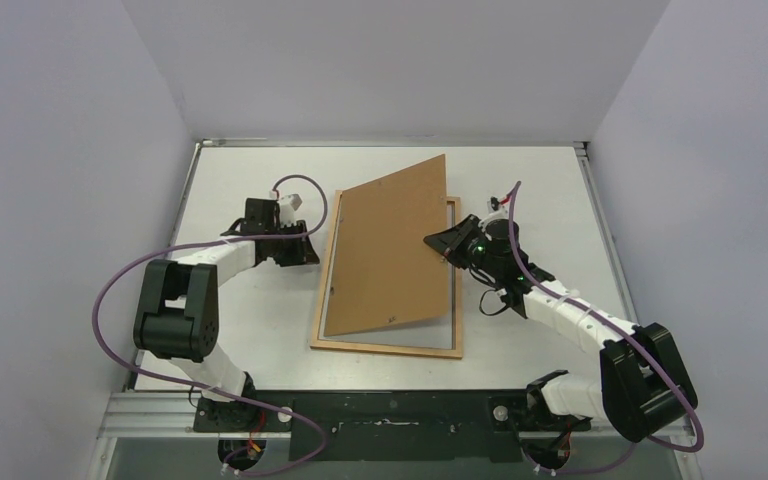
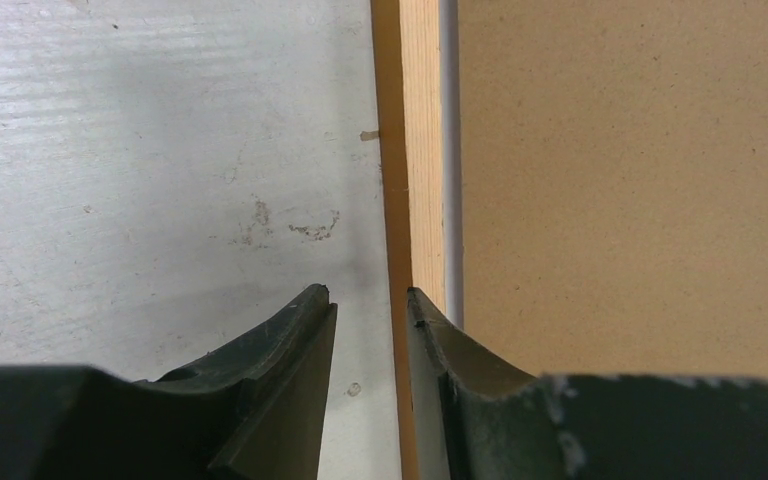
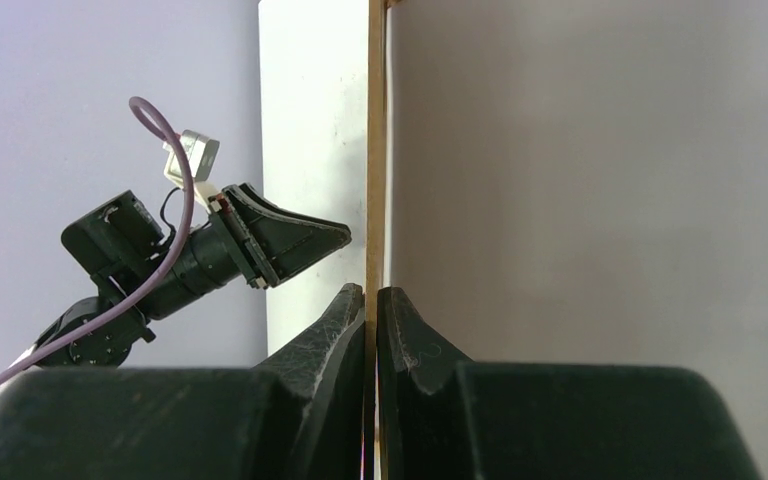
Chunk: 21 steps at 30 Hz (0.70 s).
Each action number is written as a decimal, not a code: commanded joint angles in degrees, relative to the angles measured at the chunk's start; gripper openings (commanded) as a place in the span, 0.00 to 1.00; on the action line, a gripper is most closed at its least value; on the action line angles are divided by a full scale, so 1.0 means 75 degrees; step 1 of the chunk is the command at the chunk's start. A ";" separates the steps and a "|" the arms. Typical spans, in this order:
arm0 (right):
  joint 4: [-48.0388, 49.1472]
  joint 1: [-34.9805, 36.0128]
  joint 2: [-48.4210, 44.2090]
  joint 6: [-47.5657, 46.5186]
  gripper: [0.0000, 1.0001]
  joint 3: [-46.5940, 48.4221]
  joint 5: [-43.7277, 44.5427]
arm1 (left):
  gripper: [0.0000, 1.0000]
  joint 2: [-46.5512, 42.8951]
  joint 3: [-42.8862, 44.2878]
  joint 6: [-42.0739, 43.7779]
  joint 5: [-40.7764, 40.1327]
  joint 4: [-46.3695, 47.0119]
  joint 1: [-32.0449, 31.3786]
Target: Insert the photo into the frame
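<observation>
- The table (image 1: 550, 170): flat, matt white, lightly scuffed and stained beside your left hand. It carries everything here.
- The frame (image 1: 390, 347): a large rectangle with a narrow, pale, straight-grained wooden border. It lies flat on the table between your two hands, and its left rail (image 2: 425, 150) runs directly under your left hand.
- The backing sheet (image 1: 390, 250): plain brown fibreboard, thin, stiff and finely speckled, a little smaller than the frame. It stands tilted, with its left edge down inside the frame by your left hand and its right edge raised in your right hand. The back of the frame is therefore open, not closed.
- The photo: no printed face shows in any view.
  - A narrow white strip (image 2: 450, 150) lies between rail and board, ahead of your left hand.
  - A smooth pale sheet (image 3: 580, 200) lies beneath the raised board, to the right of your right hand's fingers.
  - Either may be the photo's white back already in the frame, but you cannot confirm this.
  - If it is, what is left is to lower and secure the board. If not, the print has yet to go in.
- The right hand (image 1: 430, 240): black, wedge-shaped fingers closed tight on the backing sheet's thin right edge.
- The left hand (image 1: 310, 252): fingers partly apart, gripping nothing. One tip is over the table and the other over the rail, with the frame's outer edge in the gap.
</observation>
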 commanded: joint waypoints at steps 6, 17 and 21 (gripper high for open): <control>0.0950 0.0104 -0.0323 0.0264 0.05 -0.0017 -0.0022 | 0.30 0.0015 0.0002 -0.0055 -0.0053 0.0319 -0.0086; 0.0980 0.0122 -0.0484 0.0325 0.05 -0.0190 0.0002 | 0.29 0.0074 0.0013 -0.0059 -0.0086 0.0414 -0.0139; 0.0990 0.0155 -0.0564 0.0363 0.05 -0.0222 0.0010 | 0.28 0.0079 0.0032 -0.0092 -0.0078 0.0413 -0.0165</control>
